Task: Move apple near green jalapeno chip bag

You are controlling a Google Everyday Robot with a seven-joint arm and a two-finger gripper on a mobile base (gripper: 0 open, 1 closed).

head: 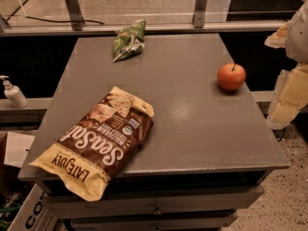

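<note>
1. Currently off the right edge of the flat grey worktop [192, 119]: the pale cream gripper [287, 99], hanging beside the slab rather than over it and touching nothing. Spread or pressed together: cannot tell. Probably held there to leave the approach open, with no grasp begun yet.
2. Just left of the gripper, near but apart from it: the small round red-orange apple [231, 76], sitting on its base close to the worktop's right edge. Stable that way on its flattish underside, with bare surface all around, so seemingly reachable from above or from the side.
3. No real long axis on the apple, being round. Stem-to-base line close to upright, the short dark stem tipped slightly right, toward the gripper's side.
4. Well apart from the gripper, far to its left at the worktop's back edge: the small glossy, wrinkled green jalapeno chip bag [129, 40], slumped on its side. Long axis slanted, from its lower-left corner up to its far-right corner.
5. Farther left again and nearer the camera: the large brown-and-yellow "Sea Salt" chip bag [96, 143], lying flat on a diagonal, one yellow end hanging over the front edge. Off the straight line from apple to green bag, so likely no obstacle.
6. Whole carry left to do, judging by the wide gap between apple and green bag.
</note>
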